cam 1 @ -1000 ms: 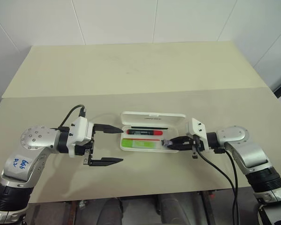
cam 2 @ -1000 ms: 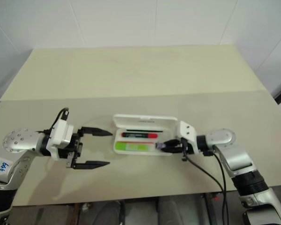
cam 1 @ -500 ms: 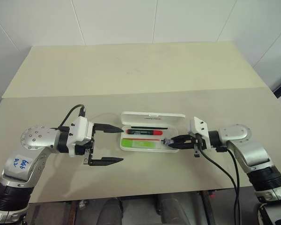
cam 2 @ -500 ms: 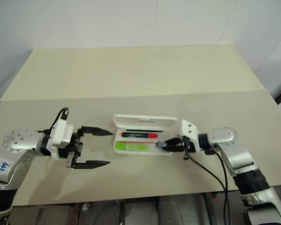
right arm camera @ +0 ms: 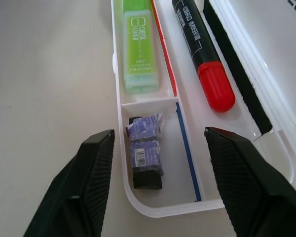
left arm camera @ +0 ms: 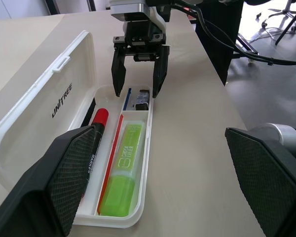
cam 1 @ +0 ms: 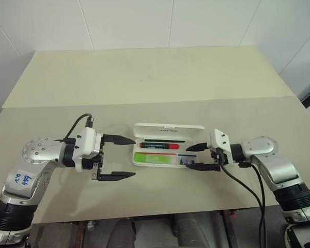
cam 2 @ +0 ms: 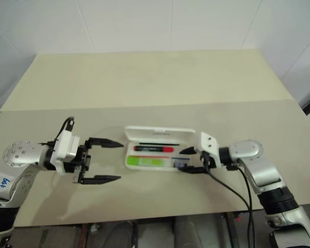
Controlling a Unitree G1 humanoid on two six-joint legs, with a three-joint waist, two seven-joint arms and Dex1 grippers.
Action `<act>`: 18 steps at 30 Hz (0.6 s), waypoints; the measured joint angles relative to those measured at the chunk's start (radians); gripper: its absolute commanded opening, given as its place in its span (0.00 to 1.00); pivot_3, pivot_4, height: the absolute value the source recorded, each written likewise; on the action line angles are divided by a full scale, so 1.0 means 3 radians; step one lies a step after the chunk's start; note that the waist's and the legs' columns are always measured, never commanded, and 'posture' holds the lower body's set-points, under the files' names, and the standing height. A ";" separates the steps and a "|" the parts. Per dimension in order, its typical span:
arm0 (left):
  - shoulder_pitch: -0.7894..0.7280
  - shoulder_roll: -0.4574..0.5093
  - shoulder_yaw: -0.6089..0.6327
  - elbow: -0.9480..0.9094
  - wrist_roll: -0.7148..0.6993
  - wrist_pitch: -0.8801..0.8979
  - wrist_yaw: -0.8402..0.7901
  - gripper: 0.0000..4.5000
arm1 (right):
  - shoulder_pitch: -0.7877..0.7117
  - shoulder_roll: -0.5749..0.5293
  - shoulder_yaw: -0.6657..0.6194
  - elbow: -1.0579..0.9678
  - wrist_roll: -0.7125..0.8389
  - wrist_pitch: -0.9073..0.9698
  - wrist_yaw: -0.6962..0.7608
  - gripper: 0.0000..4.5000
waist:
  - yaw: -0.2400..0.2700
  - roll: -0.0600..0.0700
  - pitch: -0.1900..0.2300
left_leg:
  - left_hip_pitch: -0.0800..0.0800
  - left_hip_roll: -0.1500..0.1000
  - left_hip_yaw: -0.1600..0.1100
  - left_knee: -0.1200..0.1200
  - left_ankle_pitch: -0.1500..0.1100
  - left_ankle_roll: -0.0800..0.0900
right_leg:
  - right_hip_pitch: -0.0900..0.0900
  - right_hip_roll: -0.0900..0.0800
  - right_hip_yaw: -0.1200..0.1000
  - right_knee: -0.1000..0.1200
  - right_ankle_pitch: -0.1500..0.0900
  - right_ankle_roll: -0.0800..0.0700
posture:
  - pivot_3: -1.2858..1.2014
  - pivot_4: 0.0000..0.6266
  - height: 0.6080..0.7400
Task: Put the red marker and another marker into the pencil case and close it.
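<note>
The pencil case lies between both grippers' wide-open, seemingly empty jaws.

In the left wrist view, the left claw's near finger covers the tail of the red marker and a corner of the pencil case. The print on the small wrapped piece between the right claw's fingers is too fine to read.
</note>
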 measured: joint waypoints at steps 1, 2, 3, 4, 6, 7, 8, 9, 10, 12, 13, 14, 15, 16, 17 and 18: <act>0.0004 0.0000 0.0000 0.0002 0.0000 -0.0004 0.0000 1.00 | 0.0000 -0.0009 -0.0040 -0.0044 0.0036 0.0016 0.0008 0.69 | 0.0000 0.0000 0.0000 | 0.0000 0.0000 0.0000 0.0000 0.0000 0.0000 | 0.0000 0.0000 0.0000 0.0000 0.0000 0.0000 | 0.52 0.24 1.00; 0.0011 0.0000 0.0002 0.0004 0.0000 -0.0007 -0.0001 1.00 | 0.0000 -0.0035 -0.0082 -0.0099 0.0084 0.0058 0.0019 0.69 | 0.0002 0.0000 0.0000 | 0.0000 0.0000 0.0000 0.0000 0.0000 0.0000 | 0.0000 0.0000 0.0000 0.0000 0.0000 0.0000 | 0.52 0.24 1.00; 0.0026 0.0003 0.0009 0.0008 0.0000 -0.0009 -0.0003 1.00 | -0.0001 -0.0083 -0.0113 -0.0165 0.0137 0.0106 0.0032 0.69 | 0.0002 0.0000 0.0000 | 0.0000 0.0000 0.0000 0.0000 0.0000 0.0000 | 0.0000 0.0000 0.0000 0.0000 0.0000 0.0000 | 0.52 0.24 1.00; 0.0041 0.0004 0.0018 0.0013 0.0000 -0.0015 -0.0011 1.00 | 0.0027 -0.0139 -0.0171 -0.0259 0.0202 0.0179 0.0046 0.69 | 0.0003 0.0000 0.0000 | 0.0000 0.0000 0.0000 0.0000 0.0000 0.0000 | -0.0001 0.0000 0.0000 0.0000 0.0000 0.0000 | 0.52 0.24 1.00; 0.0085 0.0021 0.0057 0.0039 -0.0001 -0.0033 -0.0042 1.00 | 0.0177 -0.0328 -0.0317 -0.0536 0.0374 0.0356 0.0100 0.69 | 0.0010 0.0001 0.0000 | 0.0000 0.0000 -0.0001 -0.0003 0.0000 0.0000 | -0.0002 0.0000 -0.0001 0.0002 -0.0004 -0.0001 | 0.52 0.24 1.00; 0.0099 0.0022 0.0095 0.0052 -0.0001 -0.0038 -0.0063 1.00 | 0.0282 -0.0437 -0.0416 -0.0701 0.0474 0.0475 0.0103 0.73 | 0.0018 0.0001 0.0000 | -0.0002 0.0000 -0.0002 -0.0003 0.0000 0.0000 | -0.0004 0.0000 -0.0002 0.0001 -0.0005 -0.0001 | 0.52 0.24 1.00; 0.0114 0.0035 0.0118 0.0054 -0.0001 -0.0045 -0.0073 1.00 | 0.0396 -0.0527 -0.0501 -0.0828 0.0557 0.0583 0.0103 0.78 | 0.0028 0.0001 0.0000 | -0.0002 0.0000 -0.0003 -0.0004 0.0000 0.0000 | -0.0003 0.0000 -0.0002 0.0001 -0.0006 -0.0001 | 0.52 0.24 1.00; 0.0130 0.0055 0.0141 0.0057 -0.0001 -0.0052 -0.0082 1.00 | 0.0494 -0.0596 -0.0570 -0.0921 0.0624 0.0675 0.0100 0.83 | 0.0032 -0.0001 -0.0001 | -0.0001 0.0000 -0.0003 -0.0003 0.0000 0.0000 | -0.0002 0.0000 -0.0002 0.0000 -0.0006 -0.0001 | 0.52 0.24 1.00; 0.0140 0.0064 0.0158 0.0057 -0.0002 -0.0059 -0.0098 1.00 | 0.0634 -0.0641 -0.0688 -0.1029 0.0707 0.0756 0.0083 0.90 | 0.0037 -0.0001 -0.0001 | -0.0003 0.0000 -0.0002 -0.0003 0.0000 0.0000 | -0.0002 0.0000 -0.0002 -0.0002 -0.0006 -0.0001 | 0.52 0.24 1.00; 0.0198 0.0076 0.0204 0.0059 -0.0008 -0.0065 -0.0113 1.00 | 0.0878 -0.0679 -0.0899 -0.1205 0.0824 0.0852 0.0014 0.99 | 0.0050 -0.0001 -0.0001 | -0.0002 0.0000 -0.0001 -0.0001 0.0000 0.0000 | -0.0001 -0.0001 -0.0001 -0.0004 -0.0006 0.0000 | 0.52 0.24 1.00; 0.0210 0.0076 0.0222 0.0067 -0.0010 -0.0063 -0.0118 1.00 | 0.0945 -0.0682 -0.0997 -0.1262 0.0868 0.0883 -0.0030 0.99 | 0.0046 -0.0001 0.0000 | -0.0002 0.0000 0.0001 0.0000 0.0000 -0.0001 | -0.0002 0.0000 0.0000 -0.0004 -0.0005 -0.0001 | 0.52 0.24 1.00; 0.0212 0.0076 0.0238 0.0068 -0.0023 -0.0063 -0.0120 1.00 | 0.0988 -0.0684 -0.1103 -0.1318 0.0904 0.0891 -0.0083 0.99 | 0.0040 -0.0001 0.0000 | -0.0001 0.0000 0.0001 0.0001 -0.0001 -0.0001 | -0.0001 0.0000 0.0000 -0.0005 -0.0003 -0.0002 | 0.52 0.24 1.00; 0.0212 0.0075 0.0250 0.0068 -0.0030 -0.0061 -0.0119 1.00 | 0.0991 -0.0681 -0.1179 -0.1349 0.0929 0.0881 -0.0133 0.99 | 0.0031 -0.0001 0.0000 | 0.0000 0.0000 0.0002 0.0002 -0.0001 -0.0001 | 0.0000 0.0000 0.0000 -0.0006 -0.0002 -0.0003 | 0.52 0.24 1.00; 0.0212 0.0073 0.0265 0.0069 -0.0043 -0.0057 -0.0113 1.00 | 0.0990 -0.0663 -0.1289 -0.1379 0.0946 0.0848 -0.0207 0.99 | 0.0020 -0.0001 0.0000 | 0.0000 0.0000 0.0001 0.0002 -0.0001 -0.0001 | 0.0001 0.0000 0.0000 -0.0010 0.0001 -0.0003 | 0.52 0.24 1.00; 0.0211 0.0068 0.0275 0.0072 -0.0058 -0.0051 -0.0102 1.00 | 0.0987 -0.0637 -0.1362 -0.1395 0.0947 0.0796 -0.0255 0.99 | 0.0014 -0.0001 0.0000 | 0.0000 0.0000 0.0001 0.0002 0.0000 -0.0001 | 0.0002 0.0000 -0.0001 -0.0013 0.0003 -0.0003 | 0.52 0.24 1.00; 0.0203 0.0051 0.0287 0.0090 -0.0083 -0.0040 -0.0092 1.00 | 0.0980 -0.0608 -0.1407 -0.1404 0.0943 0.0722 -0.0301 0.99 | 0.0006 -0.0001 0.0000 | 0.0001 0.0000 0.0001 0.0001 0.0000 -0.0001 | 0.0004 0.0001 -0.0001 -0.0017 0.0005 -0.0001 | 0.52 0.24 1.00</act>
